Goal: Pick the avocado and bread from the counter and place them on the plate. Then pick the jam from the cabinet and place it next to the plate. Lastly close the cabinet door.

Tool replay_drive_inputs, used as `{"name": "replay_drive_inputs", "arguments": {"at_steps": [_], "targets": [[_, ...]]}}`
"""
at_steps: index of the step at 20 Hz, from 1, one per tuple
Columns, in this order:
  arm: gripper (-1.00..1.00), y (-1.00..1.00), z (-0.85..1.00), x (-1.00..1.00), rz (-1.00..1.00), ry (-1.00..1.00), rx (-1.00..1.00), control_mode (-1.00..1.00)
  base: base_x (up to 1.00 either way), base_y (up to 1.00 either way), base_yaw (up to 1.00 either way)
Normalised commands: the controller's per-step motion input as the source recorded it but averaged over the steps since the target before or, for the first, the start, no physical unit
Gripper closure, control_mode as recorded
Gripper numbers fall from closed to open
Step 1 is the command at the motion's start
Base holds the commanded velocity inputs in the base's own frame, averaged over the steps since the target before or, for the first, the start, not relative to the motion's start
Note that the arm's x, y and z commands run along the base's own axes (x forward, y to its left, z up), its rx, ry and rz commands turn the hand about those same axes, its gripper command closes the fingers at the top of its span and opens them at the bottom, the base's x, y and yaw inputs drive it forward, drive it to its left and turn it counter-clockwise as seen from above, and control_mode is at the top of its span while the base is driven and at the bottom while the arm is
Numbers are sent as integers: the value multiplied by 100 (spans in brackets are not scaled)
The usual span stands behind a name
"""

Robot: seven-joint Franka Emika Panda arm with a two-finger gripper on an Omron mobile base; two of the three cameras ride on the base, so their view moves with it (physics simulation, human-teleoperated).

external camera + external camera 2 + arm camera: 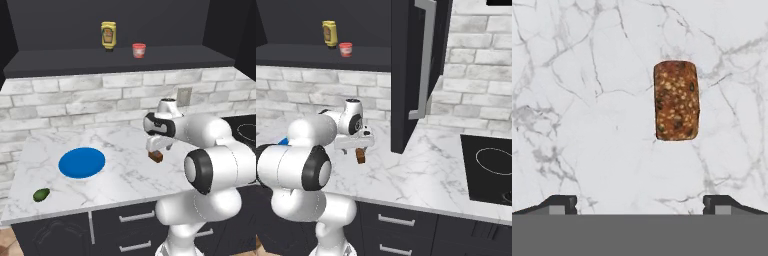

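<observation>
— Where's the arm just now?
— Folded forward over the counter (125, 145), wrist turned down, the gripper (640, 202) hanging straight above the bread (676, 100). Its fingers stand spread wide apart, holding nothing, and the bread lies on the marble a little off to one side of the gap between them.
— And the rest?
— The plate (81, 162) sits bare on the left, the avocado (41, 194) near the counter's front left corner. The jam (139, 50) is on the cabinet (120, 62) shelf beside a yellow bottle (108, 35), and the cabinet door (418, 65) stands open
</observation>
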Motion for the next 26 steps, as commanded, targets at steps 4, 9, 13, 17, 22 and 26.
{"name": "replay_drive_inputs", "arguments": {"at_steps": [4, 9, 13, 17, 22, 26], "targets": [[-100, 0, -17, 28, 2, 7, 0, -100, 0, 0, 0], [-100, 0, -16, 23, 1, 6, 0, -100, 0, 0, 0], [-100, 0, -18, 25, 1, 5, 0, -100, 0, 0, 0], [-100, 0, -20, 20, 2, 4, 0, -100, 0, 0, 0], [-100, 0, -23, 17, 2, 4, 0, -100, 0, 0, 0], [-100, 0, -19, 8, 2, 2, 0, -100, 0, 0, 0]]}}
